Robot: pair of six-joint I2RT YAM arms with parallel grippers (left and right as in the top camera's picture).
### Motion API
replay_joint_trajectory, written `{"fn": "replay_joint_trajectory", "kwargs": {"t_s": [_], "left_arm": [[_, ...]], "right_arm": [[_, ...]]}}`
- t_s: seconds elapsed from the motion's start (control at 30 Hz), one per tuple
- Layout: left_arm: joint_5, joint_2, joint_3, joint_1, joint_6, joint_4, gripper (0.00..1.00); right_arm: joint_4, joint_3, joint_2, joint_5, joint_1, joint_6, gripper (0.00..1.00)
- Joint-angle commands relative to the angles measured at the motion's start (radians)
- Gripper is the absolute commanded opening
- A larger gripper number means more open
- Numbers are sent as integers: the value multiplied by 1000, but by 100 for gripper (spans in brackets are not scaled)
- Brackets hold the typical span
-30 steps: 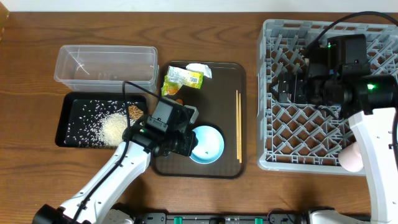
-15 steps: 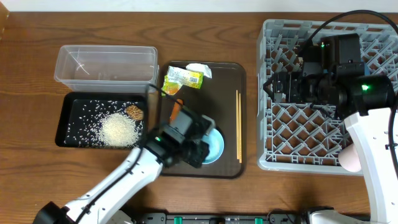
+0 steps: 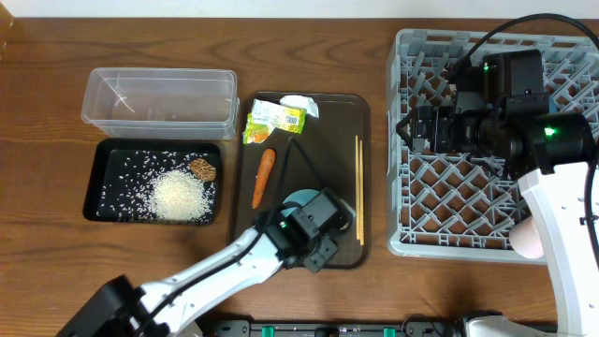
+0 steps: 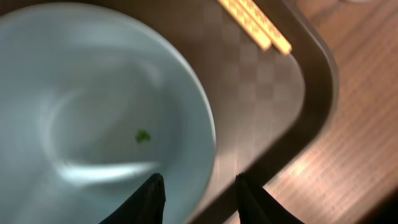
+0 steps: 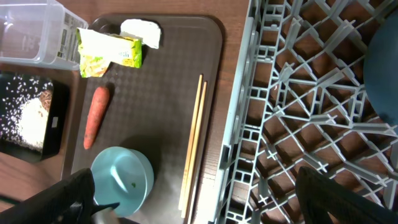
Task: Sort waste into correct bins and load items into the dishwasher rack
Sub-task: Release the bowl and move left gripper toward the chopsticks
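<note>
The white-and-light-blue bowl (image 4: 106, 112) stands on the brown serving tray, mostly hidden under my left arm in the overhead view (image 3: 301, 198). My left gripper (image 4: 199, 190) is open and straddles the bowl's rim, one finger inside and one outside. The carrot (image 3: 264, 178), wrapper (image 3: 274, 120), white paper (image 3: 301, 105) and chopsticks (image 3: 357, 187) lie on the same tray. Rice (image 3: 178, 195) and a brown lump (image 3: 201, 168) lie in the black tray (image 3: 98, 183). My right gripper (image 5: 199, 199) is wide open and empty above the grey rack (image 3: 412, 215). A dark blue dish (image 5: 382, 68) is in the rack.
The clear tub (image 3: 159, 94) stands behind the black tray. The brown serving tray (image 3: 332, 140) lies between the bins and the rack. A pink cup (image 3: 526, 239) shows at the rack's front right corner, partly behind my right arm. The blue cup is out of view.
My left gripper has swung right from beside the black tray to the bowl's front edge, uncovering the carrot. The right arm shifted slightly left over the rack.
</note>
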Motion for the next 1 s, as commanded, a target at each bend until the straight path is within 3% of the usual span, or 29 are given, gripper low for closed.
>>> {"fn": "replay_joint_trajectory", "kwargs": {"t_s": [0.0, 0.13, 0.3, 0.5, 0.57, 0.9, 0.97], "left_arm": [[-24, 53, 94, -7, 23, 5, 41], [-11, 148, 167, -8, 8, 9, 43], [-9, 255, 190, -8, -111, 10, 43], [-21, 289, 190, 5, -171, 13, 42], [-21, 290, 190, 15, -179, 19, 35], [-13, 355, 190, 43, -287, 98, 21], [-14, 355, 191, 45, -290, 99, 14]], "right_arm": [[2, -1, -10, 6, 6, 3, 95], [-2, -1, -10, 6, 6, 3, 95], [-2, -1, -10, 6, 6, 3, 96], [-1, -1, -10, 6, 6, 3, 95], [-1, -1, -10, 6, 6, 3, 96], [-6, -1, -10, 6, 6, 3, 96], [-11, -1, -10, 6, 6, 3, 96]]}}
